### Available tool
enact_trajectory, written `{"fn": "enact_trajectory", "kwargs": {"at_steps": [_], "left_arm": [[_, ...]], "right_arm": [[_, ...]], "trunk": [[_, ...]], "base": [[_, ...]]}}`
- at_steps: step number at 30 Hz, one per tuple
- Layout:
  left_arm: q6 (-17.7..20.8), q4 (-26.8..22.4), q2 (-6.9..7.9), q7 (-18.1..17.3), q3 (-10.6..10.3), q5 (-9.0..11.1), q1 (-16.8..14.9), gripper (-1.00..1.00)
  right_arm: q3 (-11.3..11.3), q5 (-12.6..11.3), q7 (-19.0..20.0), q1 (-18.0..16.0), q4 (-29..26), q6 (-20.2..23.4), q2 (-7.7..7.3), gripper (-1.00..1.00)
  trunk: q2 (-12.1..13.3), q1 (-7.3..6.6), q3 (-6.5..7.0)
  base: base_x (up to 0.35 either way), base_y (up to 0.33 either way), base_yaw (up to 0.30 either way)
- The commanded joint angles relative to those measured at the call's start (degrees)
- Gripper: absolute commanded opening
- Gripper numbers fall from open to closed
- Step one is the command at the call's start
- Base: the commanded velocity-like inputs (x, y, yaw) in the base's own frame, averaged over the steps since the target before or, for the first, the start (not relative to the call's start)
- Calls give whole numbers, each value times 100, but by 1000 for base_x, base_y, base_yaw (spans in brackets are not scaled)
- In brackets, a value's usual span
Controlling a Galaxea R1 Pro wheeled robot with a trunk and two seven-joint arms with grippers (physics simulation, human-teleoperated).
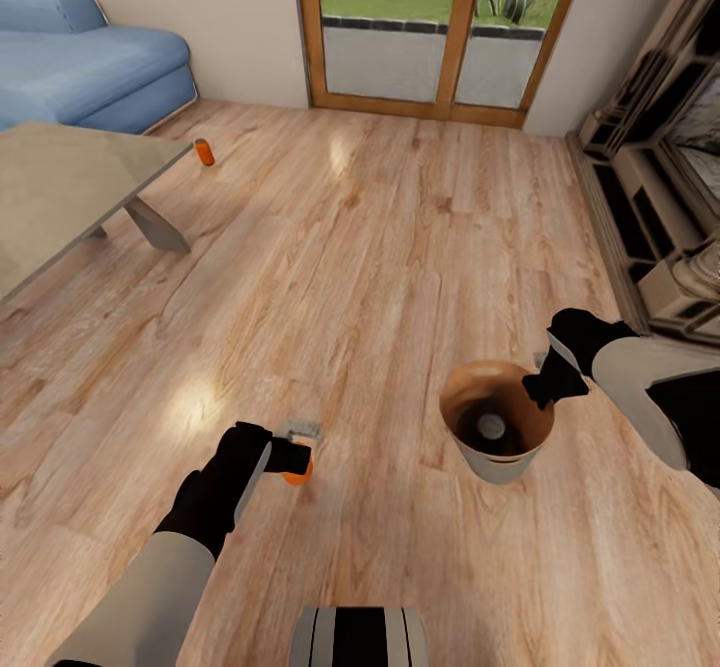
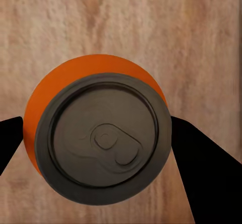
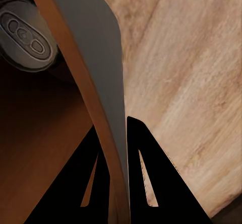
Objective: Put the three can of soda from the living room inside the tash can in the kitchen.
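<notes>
I can't see the body of the can (image 3: pixel 27 38) inside the trash can (image 3: pixel 101 73); only its top shows. My left gripper (image 1: pixel 296 459) hides most of the orange can (image 1: pixel 298 474).

Warm, light-brown wood-plank floor (image 1: pixel 400 247), carrying a small orange cylindrical soda can (image 1: pixel 204 152) upright just off the corner of the low grey slab-topped table (image 1: pixel 60 187), with the blue upholstered sofa (image 1: pixel 90 67) resting on it along the far wall beside wood-framed glass doors (image 1: pixel 440 27).
</notes>
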Motion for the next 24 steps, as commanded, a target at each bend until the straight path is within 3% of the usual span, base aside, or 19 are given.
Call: {"fn": "enact_trajectory", "kwargs": {"at_steps": [1, 5, 8, 15, 19, 21, 24], "left_arm": [[1, -2, 5, -8, 2, -3, 0, -100], [-6, 2, 22, -19, 6, 3, 0, -100], [-18, 10, 39, -33, 0, 8, -2, -100], [-16, 2, 43, -43, -2, 9, -3, -100], [-9, -4, 50, -51, -2, 18, 0, -100], [-10, -5, 52, -58, -2, 30, 0, -100], [-12, -5, 52, -65, 0, 36, -2, -100]], "right_arm": [[-6, -15, 21, 55, -7, 1, 34, -100], [-18, -117, 24, 237, -22, 1, 85, -100], [-17, -409, 15, 370, -41, 1, 150, -100], [-21, -530, 12, 669, -418, 1, 171, -100], [-22, -546, 17, 987, -914, 1, 178, -100], [-22, -550, 16, 1366, -1531, 1, 181, -100], [-22, -548, 15, 1704, -1989, 1, 187, -100]], "trunk": [[41, -23, 19], [202, -111, 91], [322, -177, 145], [603, -330, 270], [763, -418, 342], [844, -462, 378], [964, -528, 432]], "base": [[0, 0, 0], [0, 0, 0], [0, 0, 0], [0, 0, 0], [0, 0, 0], [0, 0, 0], [0, 0, 0]]}}
